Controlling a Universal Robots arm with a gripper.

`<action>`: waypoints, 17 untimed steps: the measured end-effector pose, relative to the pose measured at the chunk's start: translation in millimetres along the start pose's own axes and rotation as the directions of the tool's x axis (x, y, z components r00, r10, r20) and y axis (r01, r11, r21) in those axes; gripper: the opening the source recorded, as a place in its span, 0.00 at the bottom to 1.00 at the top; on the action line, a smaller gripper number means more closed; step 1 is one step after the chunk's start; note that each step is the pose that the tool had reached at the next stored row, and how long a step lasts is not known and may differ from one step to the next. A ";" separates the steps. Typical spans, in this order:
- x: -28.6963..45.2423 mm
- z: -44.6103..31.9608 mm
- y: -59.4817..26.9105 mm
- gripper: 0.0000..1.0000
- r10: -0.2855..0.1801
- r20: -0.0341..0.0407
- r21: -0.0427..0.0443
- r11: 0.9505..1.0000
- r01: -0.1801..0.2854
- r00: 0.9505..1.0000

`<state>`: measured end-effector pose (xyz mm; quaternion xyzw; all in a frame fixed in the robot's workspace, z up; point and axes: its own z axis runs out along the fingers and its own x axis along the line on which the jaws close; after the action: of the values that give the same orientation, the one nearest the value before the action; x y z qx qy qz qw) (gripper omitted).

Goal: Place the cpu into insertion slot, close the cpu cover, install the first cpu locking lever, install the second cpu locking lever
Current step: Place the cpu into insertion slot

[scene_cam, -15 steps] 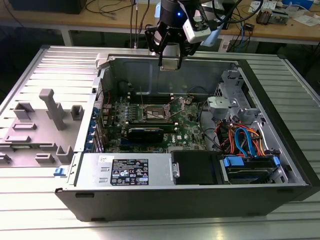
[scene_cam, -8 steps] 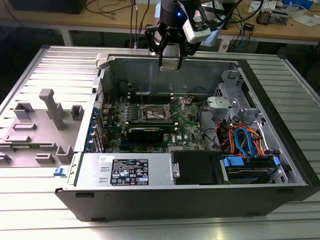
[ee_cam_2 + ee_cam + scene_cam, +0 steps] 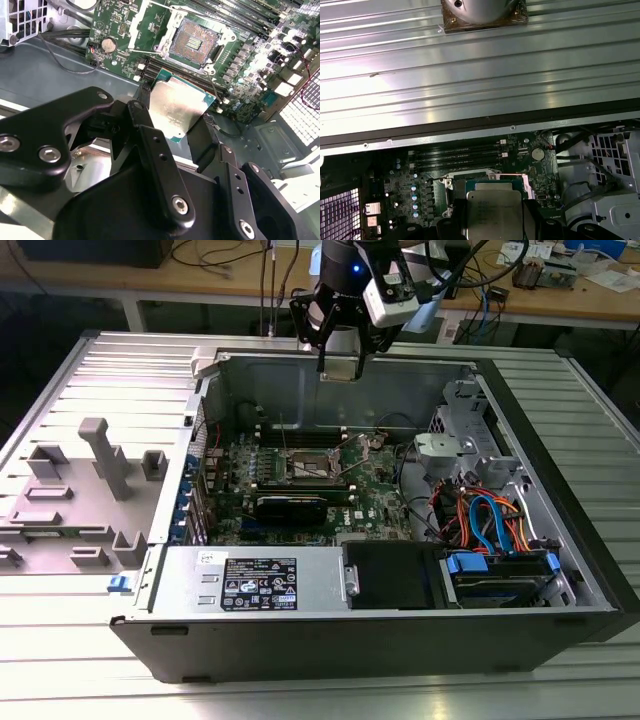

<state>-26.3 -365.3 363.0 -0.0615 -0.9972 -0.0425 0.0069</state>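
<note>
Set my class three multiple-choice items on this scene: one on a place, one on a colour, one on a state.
1. Where is the cpu? A in the insertion slot; B in the hand; C on a person's palm.
2. Its top is: A silver-grey; B blue; C red.
3. The insertion slot is: A empty; B filled; C covered.
Answers: 1 B, the hand clamps its edges; 2 A, dull metal shows in both wrist views; 3 A, its bare centre shows.
</note>
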 end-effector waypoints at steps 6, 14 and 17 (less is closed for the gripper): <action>0.0 0.0 0.0 0.54 0.000 0.000 0.000 1.000 0.000 1.000; -0.2 -0.1 -1.6 0.54 0.014 0.001 0.000 1.000 -0.014 1.000; -0.2 0.0 -1.8 0.54 0.047 0.004 -0.001 0.999 -0.047 0.999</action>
<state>-26.3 -367.1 362.8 -0.0853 -0.9954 -0.0426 0.0059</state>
